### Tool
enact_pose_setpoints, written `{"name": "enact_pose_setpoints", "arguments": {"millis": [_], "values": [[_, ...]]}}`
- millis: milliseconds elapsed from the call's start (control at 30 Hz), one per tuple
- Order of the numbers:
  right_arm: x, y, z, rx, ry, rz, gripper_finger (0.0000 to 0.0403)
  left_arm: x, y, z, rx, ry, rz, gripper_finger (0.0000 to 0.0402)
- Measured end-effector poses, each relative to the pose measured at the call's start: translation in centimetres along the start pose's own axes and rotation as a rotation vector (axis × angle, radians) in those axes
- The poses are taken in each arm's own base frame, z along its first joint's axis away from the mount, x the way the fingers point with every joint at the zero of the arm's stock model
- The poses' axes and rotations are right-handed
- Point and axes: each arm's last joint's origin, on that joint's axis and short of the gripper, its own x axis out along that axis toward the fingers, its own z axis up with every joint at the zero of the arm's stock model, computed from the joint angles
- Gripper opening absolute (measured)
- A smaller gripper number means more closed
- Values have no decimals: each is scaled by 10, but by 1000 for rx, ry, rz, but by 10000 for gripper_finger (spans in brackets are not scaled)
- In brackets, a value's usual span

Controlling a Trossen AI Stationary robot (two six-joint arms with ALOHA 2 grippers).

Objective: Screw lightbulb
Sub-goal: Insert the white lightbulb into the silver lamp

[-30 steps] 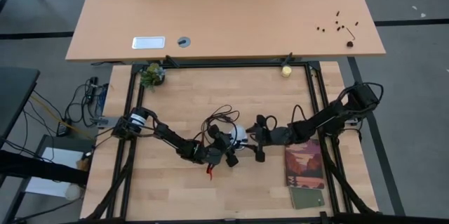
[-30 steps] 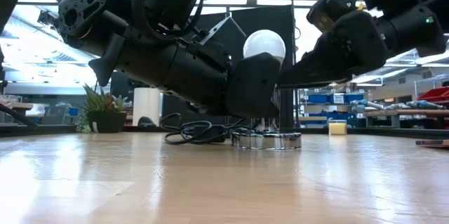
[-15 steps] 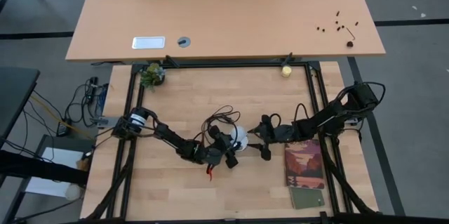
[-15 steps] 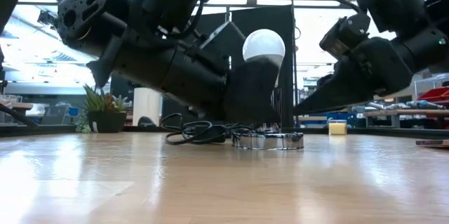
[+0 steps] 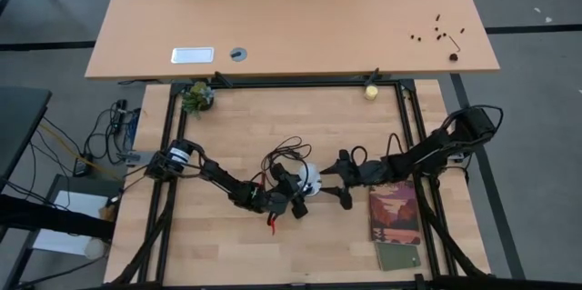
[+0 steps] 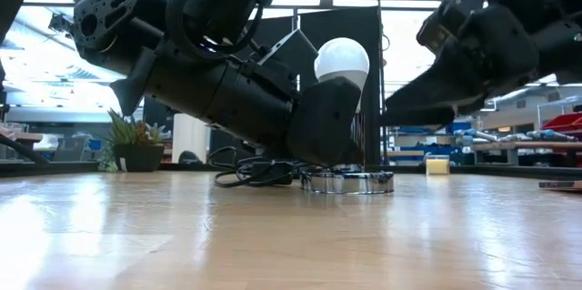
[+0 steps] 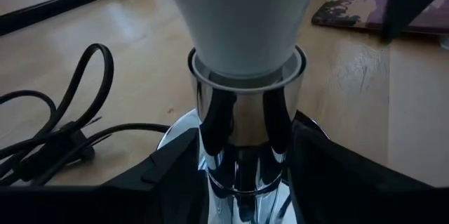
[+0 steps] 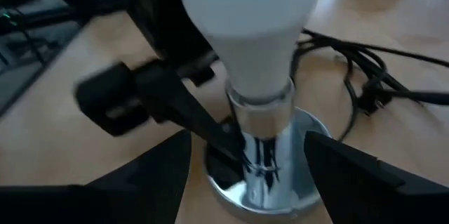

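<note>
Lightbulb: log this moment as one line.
lightbulb upright in chrome socket | left hand open around socket stem | right hand open, facing bulb | cord behind

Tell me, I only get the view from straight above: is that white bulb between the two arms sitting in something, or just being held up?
Observer: It is sitting in something. The left wrist view shows the lightbulb standing upright with its neck down in the collar of a shiny metal socket.
Visitor: Is the arm on the right squeezing it?
Observer: No. In its own wrist view the right gripper is open, one finger on each side of the socket and clear of the bulb.
Visitor: And the socket, is it lifted?
Observer: No. The low view shows its round base flat on the table, with the left gripper down beside it.
</note>
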Motion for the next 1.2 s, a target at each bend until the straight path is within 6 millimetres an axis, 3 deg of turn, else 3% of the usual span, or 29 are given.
{"name": "enact_pose_setpoints", "arguments": {"millis": [200,367,633,867,1067,1200], "values": [[-6,6,20,-41,148,-37,286,0,0,1,16,-4,0,238],[-5,13,57,-113,285,-86,286,2,2,2,45,-5,9,235],[1,17,102,-171,438,-80,298,8,8,4,39,-4,25,187],[3,17,125,-269,614,-35,343,9,9,5,59,-3,20,178],[6,16,147,-387,648,-11,391,9,8,5,83,5,-15,178],[17,16,153,-431,748,-10,396,9,8,5,107,4,-41,178]]}}
